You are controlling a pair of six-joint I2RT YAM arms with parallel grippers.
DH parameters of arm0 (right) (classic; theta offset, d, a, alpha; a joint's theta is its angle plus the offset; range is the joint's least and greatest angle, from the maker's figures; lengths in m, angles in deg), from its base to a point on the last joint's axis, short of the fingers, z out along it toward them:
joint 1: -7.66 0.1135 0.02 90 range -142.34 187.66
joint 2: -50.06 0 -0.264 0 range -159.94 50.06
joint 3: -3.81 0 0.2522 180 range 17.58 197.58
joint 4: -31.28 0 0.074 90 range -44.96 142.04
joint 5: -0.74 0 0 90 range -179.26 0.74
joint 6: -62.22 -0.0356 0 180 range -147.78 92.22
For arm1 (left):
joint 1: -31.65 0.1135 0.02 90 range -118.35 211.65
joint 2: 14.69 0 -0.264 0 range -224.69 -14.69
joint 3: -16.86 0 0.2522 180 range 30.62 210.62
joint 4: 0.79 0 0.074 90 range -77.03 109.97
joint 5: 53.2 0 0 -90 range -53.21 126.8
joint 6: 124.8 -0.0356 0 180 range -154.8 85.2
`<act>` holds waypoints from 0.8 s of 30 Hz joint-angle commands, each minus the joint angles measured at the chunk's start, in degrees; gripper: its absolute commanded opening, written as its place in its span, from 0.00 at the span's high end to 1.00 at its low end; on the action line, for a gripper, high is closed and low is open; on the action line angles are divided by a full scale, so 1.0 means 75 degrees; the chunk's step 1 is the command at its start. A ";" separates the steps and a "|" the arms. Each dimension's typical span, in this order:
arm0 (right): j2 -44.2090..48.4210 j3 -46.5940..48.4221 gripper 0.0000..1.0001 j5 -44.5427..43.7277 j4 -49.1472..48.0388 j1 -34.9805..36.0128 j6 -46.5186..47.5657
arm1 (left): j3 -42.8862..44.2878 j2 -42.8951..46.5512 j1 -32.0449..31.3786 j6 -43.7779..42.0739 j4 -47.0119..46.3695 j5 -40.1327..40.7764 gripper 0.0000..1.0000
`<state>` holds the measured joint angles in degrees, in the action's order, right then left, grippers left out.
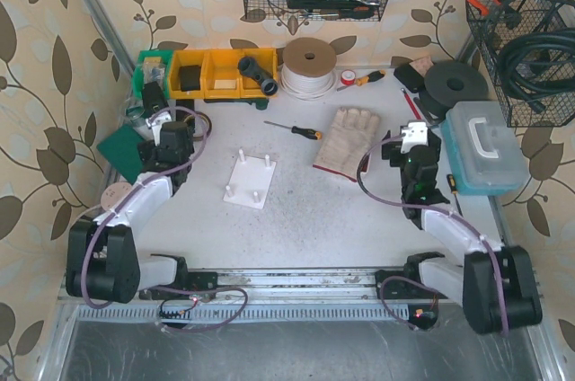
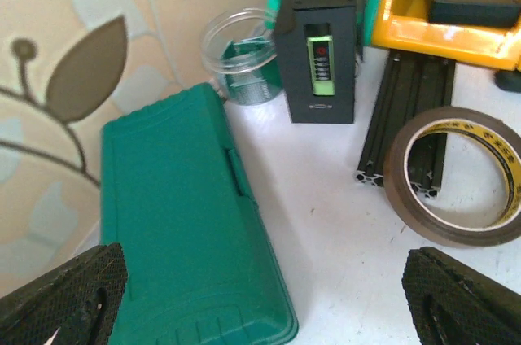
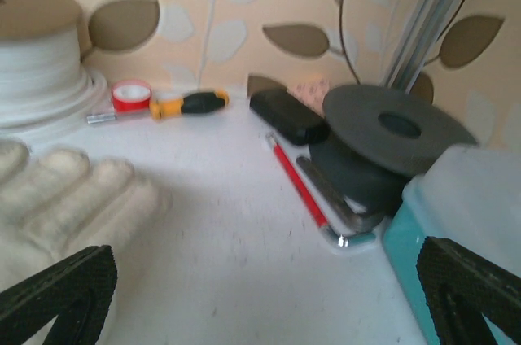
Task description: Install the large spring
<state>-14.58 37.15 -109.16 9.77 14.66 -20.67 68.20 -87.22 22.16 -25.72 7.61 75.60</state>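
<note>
White plastic base plate with upright pegs [image 1: 250,181] lies four o'clock of the left gripper [image 1: 153,102], nearer than the right gripper [image 1: 415,134]; both gape empty. No large spring discernible.

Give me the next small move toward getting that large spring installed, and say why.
I'd first find the spring, probably by panning the left gripper along the cluttered left side. It and the right gripper are open and empty, the white peg plate looks bare, and no spring shows in any view.
</note>
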 commanded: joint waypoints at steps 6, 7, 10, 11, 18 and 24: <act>0.1443 0.2520 0.00 -0.0830 0.5885 -0.0120 -0.2662 | 0.2466 0.0306 -0.0081 0.2404 0.5406 -0.0168 0.05; 0.1316 0.2915 0.00 -0.1408 0.6926 -0.0211 -0.3479 | 0.2606 0.0369 -0.0081 0.2282 0.5605 -0.0505 0.05; 0.0827 0.3890 0.01 -0.0577 0.8203 -0.0859 -0.3550 | 0.2768 0.0656 -0.0060 0.1861 0.5640 -0.2311 0.05; 0.0703 0.4127 0.01 0.0153 0.8466 -0.1056 -0.3412 | 0.2732 0.0811 -0.0058 0.1807 0.5562 -0.2968 0.05; 0.1164 0.4849 0.00 0.3658 0.9761 -0.1455 -0.4100 | 0.2151 0.1574 -0.0175 0.2941 0.5670 -0.4942 0.02; 0.0136 0.5529 0.08 0.5900 1.0760 -0.1876 -0.4396 | 0.1512 0.2316 -0.1544 0.3644 0.5352 -0.4916 0.02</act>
<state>-8.92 75.51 -79.85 82.71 1.57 -49.76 81.12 -72.97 16.98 -3.45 48.11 41.90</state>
